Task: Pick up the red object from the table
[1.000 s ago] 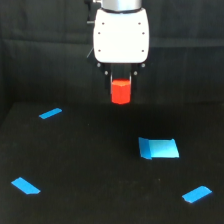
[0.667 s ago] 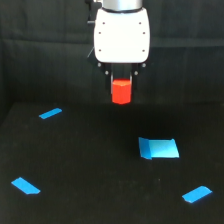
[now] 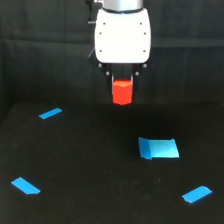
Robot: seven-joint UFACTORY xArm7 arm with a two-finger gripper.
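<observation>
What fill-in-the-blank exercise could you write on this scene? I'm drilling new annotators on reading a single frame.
1. The red object hangs just below the ____ housing of the gripper.
2. The pieces of tape on the table are ____ in colour.
3. The number of tape pieces in view is ____.
4. The largest tape piece lies toward the exterior view's ____.

Missing words: white; blue; four; right

red object [image 3: 122,93]: bright red-orange | gripper [image 3: 122,80] housing: white, dark fingers | table [image 3: 90,170]: matte black | tape pieces: bright blue, at 9 [image 3: 50,113], 8 [image 3: 25,185], 4 [image 3: 159,148], 5 [image 3: 197,193] o'clock | curtain [image 3: 45,55]: black
</observation>
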